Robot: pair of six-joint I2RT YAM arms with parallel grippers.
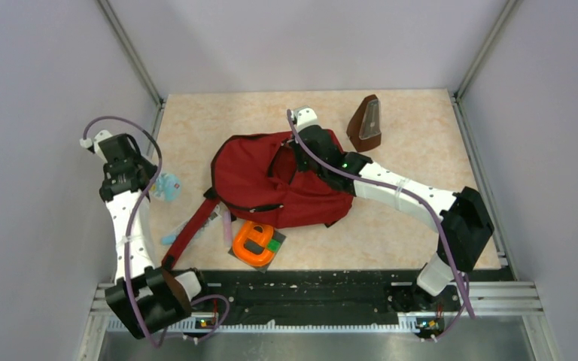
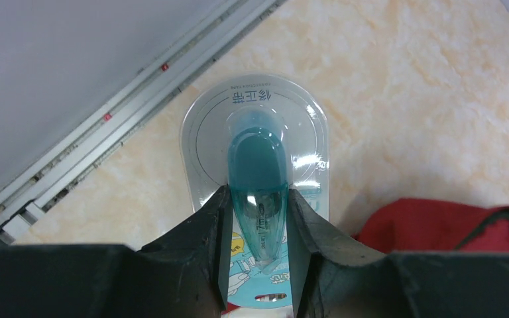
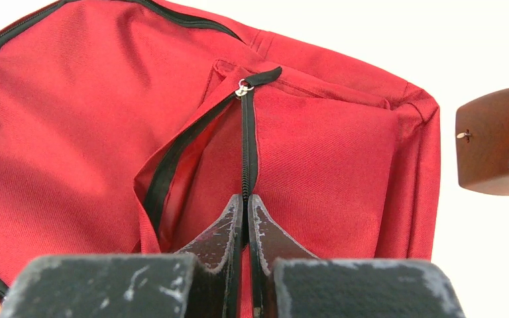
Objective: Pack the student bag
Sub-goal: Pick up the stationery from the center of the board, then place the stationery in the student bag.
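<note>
In the left gripper [image 2: 258,222], fingers pressed against both sides: a teal correction tape [image 2: 257,165] in its clear blister pack, the pale marbled table [image 2: 404,99] behind it and a corner of the student bag [image 2: 437,225] just beyond. In the right gripper [image 3: 245,218], nipped nearly together: the black zipper edge [image 3: 246,152] of the bag's front pocket, its mouth gaping left of the fingers. Further out, from above: the bag flat mid-table, a brown metronome [image 1: 365,124] upright off its far right corner, an orange plastic item [image 1: 254,243] just beside its near edge.
</note>
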